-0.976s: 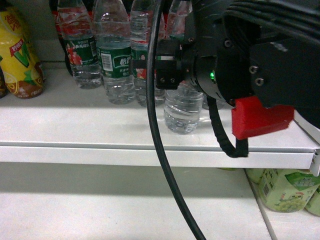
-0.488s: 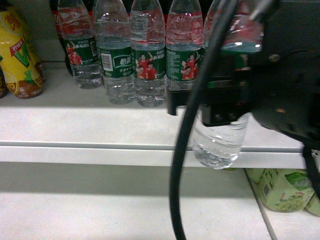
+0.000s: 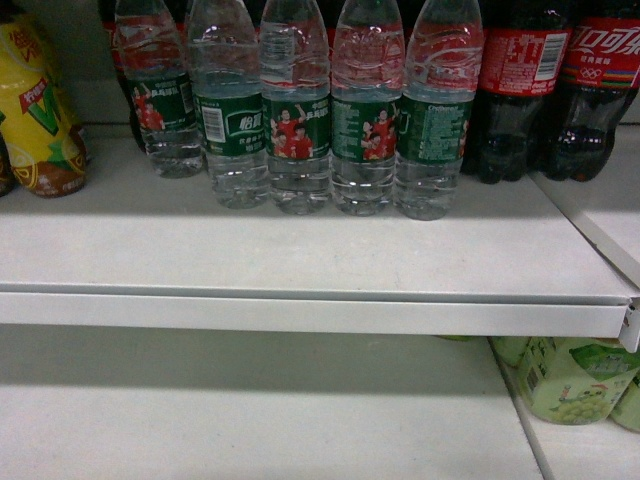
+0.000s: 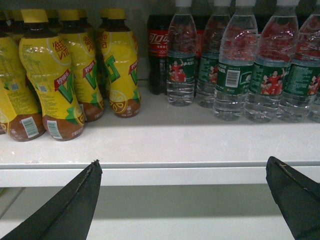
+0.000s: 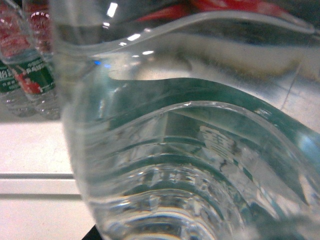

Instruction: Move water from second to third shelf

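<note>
Right arm has cleared out of the head view; a second ago it filled the right half of that view, gripping a water bottle at the shelf (image 3: 300,312) edge, half a second ago the bottle was lifted off the lip, now neither arm nor bottle shows there. Head view now shows a row of five green-labelled waters (image 3: 366,110) standing upright and touching side by side toward the back of the shelf, cola bottles (image 3: 515,90) just to their right, a yellow tea bottle (image 3: 35,110) at far left, pale green drink bottles (image 3: 565,380) on the level below at lower right. The carried water bottle (image 5: 190,150) fills the right wrist view, pressed right up to the lens, ribbed clear wall and green label band visible, shelf edge and standing waters off to the left behind it. The right gripper itself is not visible in any current view; since the bottle sits fixed close to the wrist camera, my judgement is that the fingers are clamped on it, but jaw position cannot be read directly. Left gripper (image 4: 185,200) hangs in front of the shelf, the two dark fingertips (image 4: 75,200) wide apart at the bottom corners, nothing between them, idle. Yellow tea bottles (image 4: 50,75) stand left of the waters in that view. Meaning for the task: pickup off the shelf looks done, bottle is in transit, placing on the target shelf is not yet done. Which way the bottle is headed can't be told.
</note>
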Tool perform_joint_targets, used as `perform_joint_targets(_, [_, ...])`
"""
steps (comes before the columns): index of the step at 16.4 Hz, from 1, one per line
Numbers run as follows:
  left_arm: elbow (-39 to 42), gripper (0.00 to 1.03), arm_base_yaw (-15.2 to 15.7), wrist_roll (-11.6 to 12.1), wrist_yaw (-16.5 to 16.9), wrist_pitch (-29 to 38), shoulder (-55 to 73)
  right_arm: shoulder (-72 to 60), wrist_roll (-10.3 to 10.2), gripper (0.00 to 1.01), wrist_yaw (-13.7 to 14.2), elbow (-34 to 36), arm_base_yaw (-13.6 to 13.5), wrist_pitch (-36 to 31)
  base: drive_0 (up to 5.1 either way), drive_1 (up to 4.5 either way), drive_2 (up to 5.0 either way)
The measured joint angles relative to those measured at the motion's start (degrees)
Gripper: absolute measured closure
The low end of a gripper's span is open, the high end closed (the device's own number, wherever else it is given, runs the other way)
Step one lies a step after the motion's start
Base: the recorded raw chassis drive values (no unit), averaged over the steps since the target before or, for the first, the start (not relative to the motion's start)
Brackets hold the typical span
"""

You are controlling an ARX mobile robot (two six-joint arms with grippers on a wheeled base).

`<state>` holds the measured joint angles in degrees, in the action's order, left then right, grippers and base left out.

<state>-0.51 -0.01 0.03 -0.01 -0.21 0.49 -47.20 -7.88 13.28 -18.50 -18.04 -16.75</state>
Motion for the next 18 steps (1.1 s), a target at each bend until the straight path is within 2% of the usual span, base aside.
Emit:
perform_joint_targets(2, [0.0, 0.05, 0.0, 0.0, -0.02, 0.0, 0.0, 6.58, 0.24, 0.61, 1.4, 0.85, 1.33, 3.78, 0.0, 0.0, 0.0])
perform_joint_targets(6, [0.0, 0.05, 0.0, 0.0, -0.02, 0.0, 0.0, 9.14, 0.42, 0.61, 4.74, 2.49, 6.19, 4.63, 0.0, 0.0, 0.0])
perform_joint_targets(7, [0.0, 0.05, 0.0, 0.0, 0.0, 0.0, 0.0, 9.44, 0.42, 0.61, 5.2, 3.1, 6.64, 4.04, 0.0, 0.0, 0.0])
perform_joint_targets(11, [0.0, 0.05, 0.0, 0.0, 0.0, 0.0, 0.0, 11.58, 0.26, 0.61, 3.61, 3.45, 8.59, 4.87, 0.0, 0.0, 0.0])
perform_joint_targets(18, [0.0, 0.05, 0.0, 0.0, -0.02, 0.0, 0.0, 13.51, 0.44, 0.61, 3.63, 4.02, 9.07, 4.72, 0.0, 0.0, 0.0])
